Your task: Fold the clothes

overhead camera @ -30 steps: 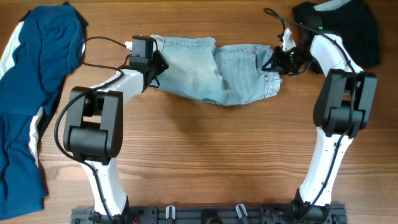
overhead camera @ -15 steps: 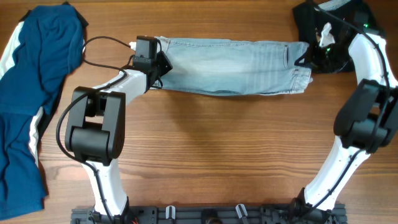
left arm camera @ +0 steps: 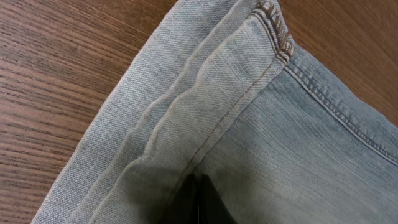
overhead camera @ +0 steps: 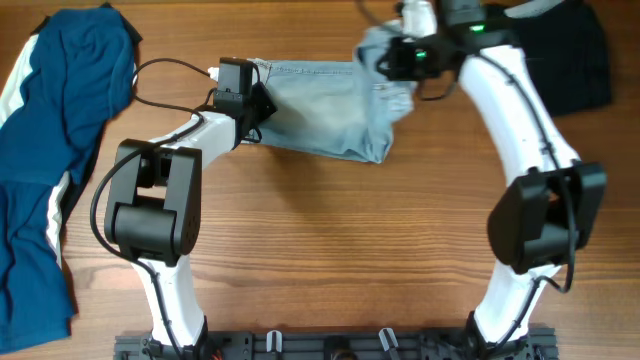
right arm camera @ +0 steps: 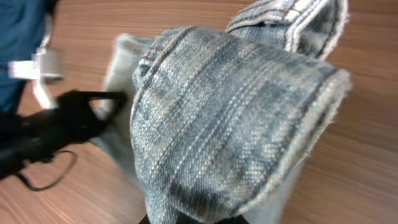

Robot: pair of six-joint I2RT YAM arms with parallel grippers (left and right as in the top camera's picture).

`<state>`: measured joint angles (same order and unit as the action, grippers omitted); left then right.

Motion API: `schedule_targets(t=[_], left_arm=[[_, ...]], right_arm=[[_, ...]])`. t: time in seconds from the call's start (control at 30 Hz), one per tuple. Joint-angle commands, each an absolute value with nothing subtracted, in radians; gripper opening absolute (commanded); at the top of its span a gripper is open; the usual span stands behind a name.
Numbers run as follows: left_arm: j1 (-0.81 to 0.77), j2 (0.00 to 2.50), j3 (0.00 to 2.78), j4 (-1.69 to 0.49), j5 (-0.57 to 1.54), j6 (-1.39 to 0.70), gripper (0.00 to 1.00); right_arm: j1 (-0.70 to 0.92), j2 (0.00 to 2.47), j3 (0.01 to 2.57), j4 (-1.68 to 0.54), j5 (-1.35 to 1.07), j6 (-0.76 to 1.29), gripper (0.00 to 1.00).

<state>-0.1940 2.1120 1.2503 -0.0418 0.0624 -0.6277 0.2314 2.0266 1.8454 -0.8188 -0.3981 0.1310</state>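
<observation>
So the denim shorts (overhead camera: pixel 315 115) are laid along the table's (overhead camera: pixel 330 250) far edge, about midway. The left end is pressed down by the shut left gripper (overhead camera: pixel 257 103). The right end is clamped, lifted and doubled over by the right gripper (overhead camera: pixel 388 60).

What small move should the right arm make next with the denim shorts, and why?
Probably carry the right gripper toward the left gripper, then lower it. It is shut on the raised end of the denim shorts, which is only partway over the flat half that the left gripper holds down.
</observation>
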Motion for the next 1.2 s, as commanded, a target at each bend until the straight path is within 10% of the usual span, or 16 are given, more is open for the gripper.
schedule_targets(t=[0.0, 0.4, 1.17], left_arm=[[-0.194, 2.173, 1.197, -0.095, 0.052, -0.637, 0.04], [-0.194, 2.173, 1.197, -0.096, 0.052, -0.637, 0.04], [-0.039, 1.718, 1.197, -0.356, 0.077, -0.637, 0.43]], right_arm=[[0.323, 2.017, 1.855, -0.728, -0.352, 0.242, 0.04], [0.464, 2.151, 1.855, -0.52, -0.329, 0.422, 0.04], [0.468, 2.153, 1.855, -0.381, -0.331, 0.525, 0.04]])
